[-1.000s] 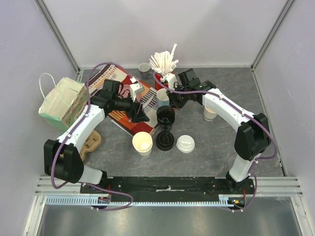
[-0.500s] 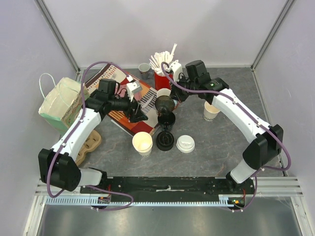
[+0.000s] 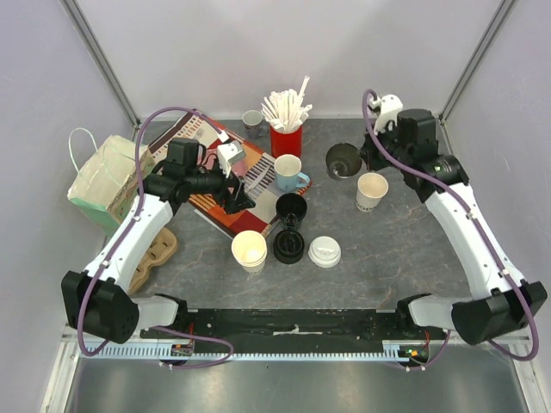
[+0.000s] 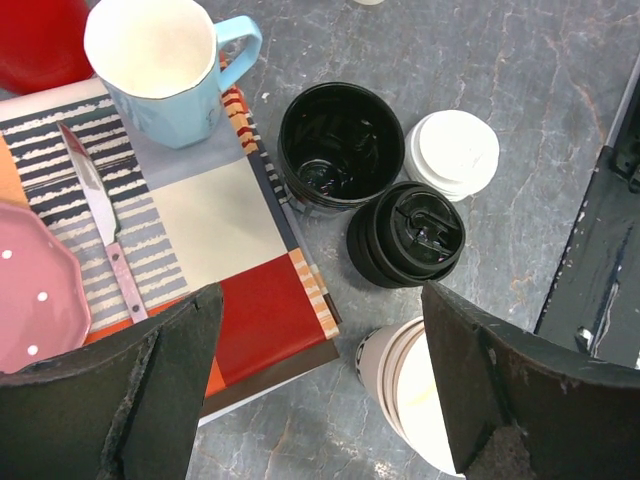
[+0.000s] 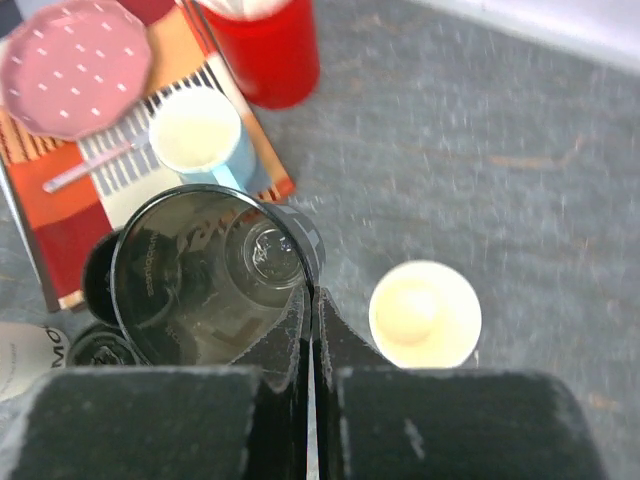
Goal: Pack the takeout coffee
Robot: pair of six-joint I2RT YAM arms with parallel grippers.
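Two paper cups stand open with pale insides and no dark coffee showing: one on the right, one at the front. A black lid and a white lid lie loose beside the front cup. My right gripper is shut on the rim of a smoky dark tumbler, held in the air left of the right cup. My left gripper is open and empty above the placemat's corner.
A glossy black mug and a light-blue mug stand mid-table. A red cup of straws, a placemat with pink plate and knife, a bag and a cardboard carrier lie left.
My right gripper has lifted the dark tumbler from over the black mug and carried it right and back. My left gripper has drawn back slightly to the left.
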